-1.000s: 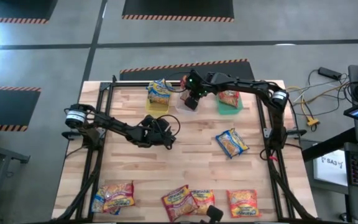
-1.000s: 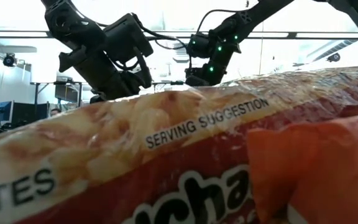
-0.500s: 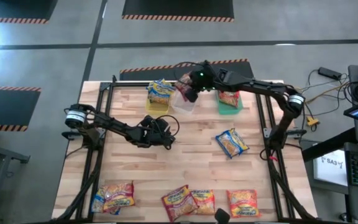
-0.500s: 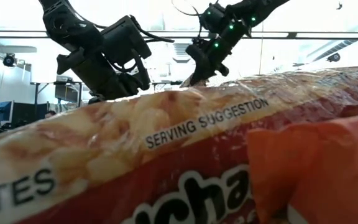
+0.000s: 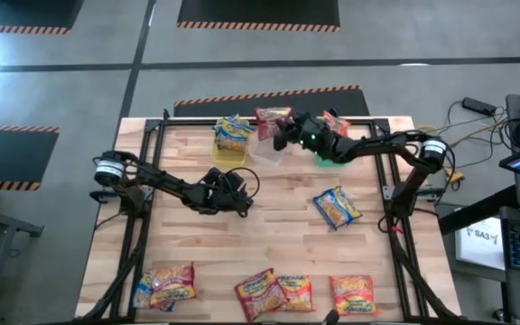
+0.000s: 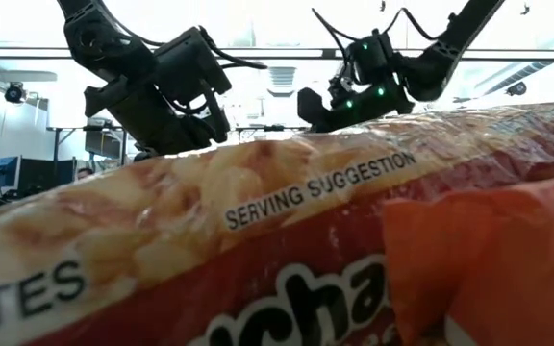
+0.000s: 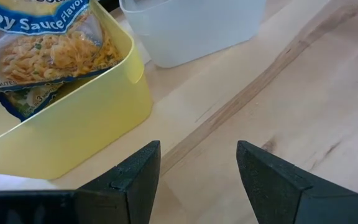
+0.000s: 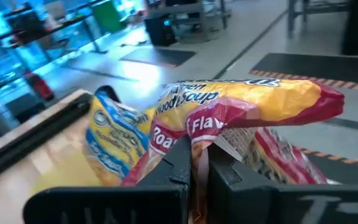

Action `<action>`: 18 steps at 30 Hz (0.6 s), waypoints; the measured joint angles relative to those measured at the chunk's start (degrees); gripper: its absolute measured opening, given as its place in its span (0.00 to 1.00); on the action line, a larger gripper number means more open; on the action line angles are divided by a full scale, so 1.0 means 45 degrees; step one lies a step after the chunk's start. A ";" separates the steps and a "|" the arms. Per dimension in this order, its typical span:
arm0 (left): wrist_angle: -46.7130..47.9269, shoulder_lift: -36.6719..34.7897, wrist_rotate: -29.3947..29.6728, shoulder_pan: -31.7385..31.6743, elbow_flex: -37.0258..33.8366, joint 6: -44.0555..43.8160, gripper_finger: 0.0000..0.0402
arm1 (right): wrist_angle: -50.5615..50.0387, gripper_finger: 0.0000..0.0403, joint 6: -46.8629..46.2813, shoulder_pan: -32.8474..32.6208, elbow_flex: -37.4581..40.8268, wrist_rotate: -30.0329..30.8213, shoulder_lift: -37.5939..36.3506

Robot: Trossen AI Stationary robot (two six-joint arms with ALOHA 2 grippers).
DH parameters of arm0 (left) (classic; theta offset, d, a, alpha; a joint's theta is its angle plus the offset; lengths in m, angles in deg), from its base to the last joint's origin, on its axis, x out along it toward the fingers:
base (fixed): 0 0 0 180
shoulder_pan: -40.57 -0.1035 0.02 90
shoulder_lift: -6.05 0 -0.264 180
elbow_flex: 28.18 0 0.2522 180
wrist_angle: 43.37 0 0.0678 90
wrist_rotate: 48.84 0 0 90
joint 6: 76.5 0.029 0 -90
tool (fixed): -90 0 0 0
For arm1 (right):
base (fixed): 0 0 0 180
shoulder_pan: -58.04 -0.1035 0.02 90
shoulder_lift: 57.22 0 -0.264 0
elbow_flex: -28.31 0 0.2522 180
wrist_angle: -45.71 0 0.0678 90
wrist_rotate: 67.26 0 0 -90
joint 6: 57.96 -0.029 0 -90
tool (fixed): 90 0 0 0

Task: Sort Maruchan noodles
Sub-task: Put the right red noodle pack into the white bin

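The right gripper (image 5: 281, 134) has swung back, fingers pinching a red packet (image 5: 272, 117).

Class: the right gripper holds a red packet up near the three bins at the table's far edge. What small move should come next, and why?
Probably lower it into the clear bin. The right gripper is shut on the red packet, which hangs above that bin. The yellow bin holds a blue packet and the green bin another kind. The left gripper waits open mid-table.
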 joint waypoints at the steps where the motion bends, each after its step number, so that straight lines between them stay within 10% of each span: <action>1: 0.0007 -0.0010 -0.0003 0.0000 -0.0005 0.0003 0.49 | 0.0240 0.02 -0.0158 -0.0085 0.0224 0.0384 0.0105; 8: -0.0075 -0.0022 0.0085 0.0000 -0.0005 0.0008 0.49 | 0.2807 0.02 -0.0527 -0.0523 0.0988 0.2780 0.0936; 18: -0.0600 -0.0027 0.0371 -0.0029 0.0000 0.0667 0.49 | 0.3538 0.02 -0.0825 -0.0672 0.0859 0.2848 0.2225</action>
